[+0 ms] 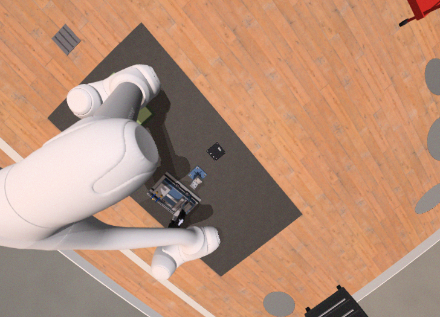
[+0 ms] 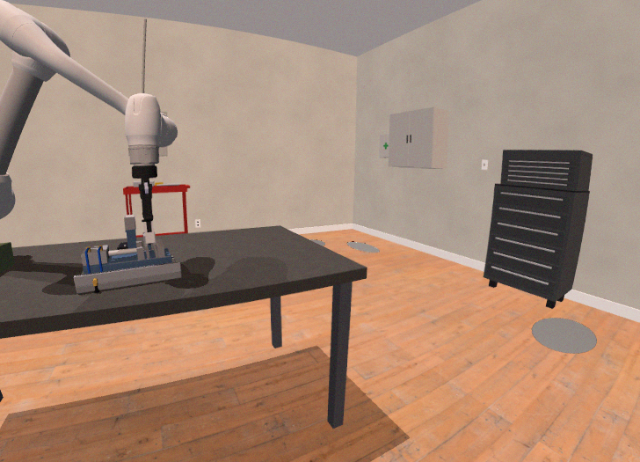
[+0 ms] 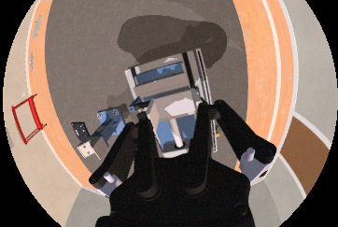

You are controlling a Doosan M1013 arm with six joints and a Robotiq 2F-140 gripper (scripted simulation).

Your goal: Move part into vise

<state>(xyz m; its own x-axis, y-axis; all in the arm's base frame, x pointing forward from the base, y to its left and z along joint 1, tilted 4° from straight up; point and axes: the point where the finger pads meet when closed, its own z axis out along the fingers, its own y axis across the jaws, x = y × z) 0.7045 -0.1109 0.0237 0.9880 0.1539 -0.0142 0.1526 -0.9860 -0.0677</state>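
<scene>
My gripper [image 3: 175, 100] is shut on the part [image 3: 174, 115], a light grey block that I hold from above between both fingers. In the side view the gripper [image 2: 148, 225] points straight down with the part [image 2: 144, 240] at its tips, low over the right end of the vise [image 2: 127, 265]. From above, the gripper [image 1: 179, 218] is at the near end of the vise [image 1: 174, 196]. In the wrist view the vise [image 3: 167, 80] lies just beyond the part. I cannot tell whether the part touches the vise. The black infeed plate [image 1: 216, 151] is bare.
The blue V-block [image 1: 197, 176] stands beside the vise, between it and the infeed plate; it also shows in the side view [image 2: 129, 228]. A green box [image 1: 144, 116] sits by the arm's base. The table edge [image 2: 207, 297] runs in front of the vise.
</scene>
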